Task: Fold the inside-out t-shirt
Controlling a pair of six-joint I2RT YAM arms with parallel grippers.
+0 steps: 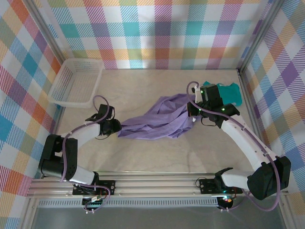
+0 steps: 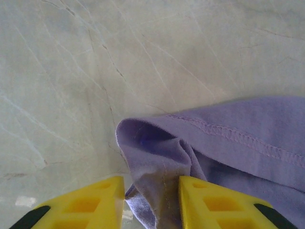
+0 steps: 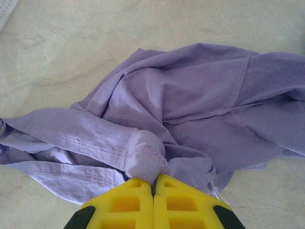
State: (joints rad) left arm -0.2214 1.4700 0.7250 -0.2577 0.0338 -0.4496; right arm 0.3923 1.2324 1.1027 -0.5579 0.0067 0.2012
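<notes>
Lying bunched near the middle of your table (image 1: 143, 157), the t-shirt (image 1: 157, 119) runs as a rumpled lavender band from your left claw (image 1: 118, 128) across to your right claw (image 1: 194, 114). You can see its stitched seams turned outward.

From the left wrist, your left claw (image 2: 151, 183) has its yellow fingers (image 2: 209, 205) parted. A folded corner of the t-shirt (image 2: 228, 138) lies in the gap, against the right-hand finger and a little clear of the other. The jaws are part open and not pressing the cloth.

From the right wrist, your right claw (image 3: 153, 183) has its two fingers (image 3: 124, 205) pressed together. A hemmed fold of the t-shirt (image 3: 190, 95) is pinched at their tips, and the rest of the cloth fans out on the table beyond them.

A smaller teal garment (image 1: 228, 93) lies just past your right claw, near the far right corner. A white mesh basket (image 1: 71, 101) sits at the far left, well apart from the t-shirt.
</notes>
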